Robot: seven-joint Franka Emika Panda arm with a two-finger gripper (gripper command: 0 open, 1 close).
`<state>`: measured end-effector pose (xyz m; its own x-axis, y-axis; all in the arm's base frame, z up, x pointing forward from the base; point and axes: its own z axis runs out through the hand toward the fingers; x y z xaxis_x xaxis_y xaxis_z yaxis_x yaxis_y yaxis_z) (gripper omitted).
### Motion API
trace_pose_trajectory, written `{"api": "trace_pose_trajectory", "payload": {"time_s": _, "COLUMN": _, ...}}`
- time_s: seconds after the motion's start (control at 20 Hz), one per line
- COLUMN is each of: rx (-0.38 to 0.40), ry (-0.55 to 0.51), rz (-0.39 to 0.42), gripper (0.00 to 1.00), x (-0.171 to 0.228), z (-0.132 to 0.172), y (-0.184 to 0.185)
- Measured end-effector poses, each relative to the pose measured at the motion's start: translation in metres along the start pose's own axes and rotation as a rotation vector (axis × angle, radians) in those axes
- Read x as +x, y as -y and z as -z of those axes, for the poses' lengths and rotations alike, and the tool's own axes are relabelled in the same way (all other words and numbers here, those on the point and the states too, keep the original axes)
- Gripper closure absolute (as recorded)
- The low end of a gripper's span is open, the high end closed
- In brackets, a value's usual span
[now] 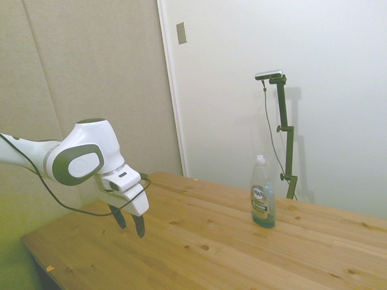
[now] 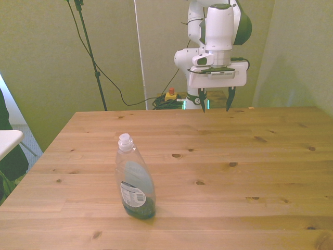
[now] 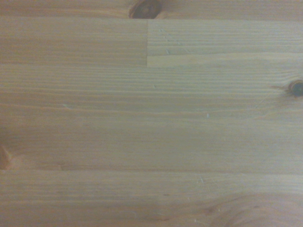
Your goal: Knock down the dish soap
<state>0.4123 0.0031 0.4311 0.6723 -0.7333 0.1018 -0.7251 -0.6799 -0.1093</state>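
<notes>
The gripper [image 2: 214,105] hangs above the worktop [image 2: 218,156] with its fingers spread apart and pointing down, grasping nothing. The dish soap [image 2: 133,179] stands upright on the worktop, well apart from the gripper and untouched. The wrist view shows only bare wooden boards with dark knots.

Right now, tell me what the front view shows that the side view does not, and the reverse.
Only the front view shows a red-topped button unit and cables on a raised wooden surface behind the table, and the bottle's back label. Only the side view shows a grey wall plate and the bottle's blue-and-white front label. Both show the dish soap standing upright on the wooden table, and the gripper open, above the table, well apart from it.
</notes>
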Motion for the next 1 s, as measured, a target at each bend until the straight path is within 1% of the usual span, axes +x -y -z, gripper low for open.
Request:
{"api": "trace_pose_trajectory", "payload": {"time_s": 0.2, "rx": 0.001, "ry": -0.017, "rz": 0.000, "gripper": 0.00, "x": 0.006, "z": 0.004, "y": -0.001}}
{"api": "trace_pose_trajectory", "payload": {"time_s": 0.25, "rx": 0.001, "ry": -0.034, "rz": -0.005, "gripper": 1.00, "x": 0.013, "z": 0.009, "y": -0.003}}
{"api": "trace_pose_trajectory", "payload": {"time_s": 0.45, "rx": 0.020, "ry": -0.100, "rz": -0.080, "gripper": 1.00, "x": 0.072, "z": 0.039, "y": -0.015}}
{"api": "trace_pose_trajectory", "payload": {"time_s": 0.65, "rx": 0.045, "ry": -0.138, "rz": -0.151, "gripper": 1.00, "x": 0.134, "z": 0.057, "y": -0.009}}
{"api": "trace_pose_trajectory", "payload": {"time_s": 0.8, "rx": 0.057, "ry": -0.158, "rz": -0.204, "gripper": 1.00, "x": 0.175, "z": 0.062, "y": -0.003}}
{"api": "trace_pose_trajectory", "payload": {"time_s": 1.0, "rx": 0.057, "ry": -0.171, "rz": -0.254, "gripper": 1.00, "x": 0.218, "z": 0.053, "y": 0.008}}
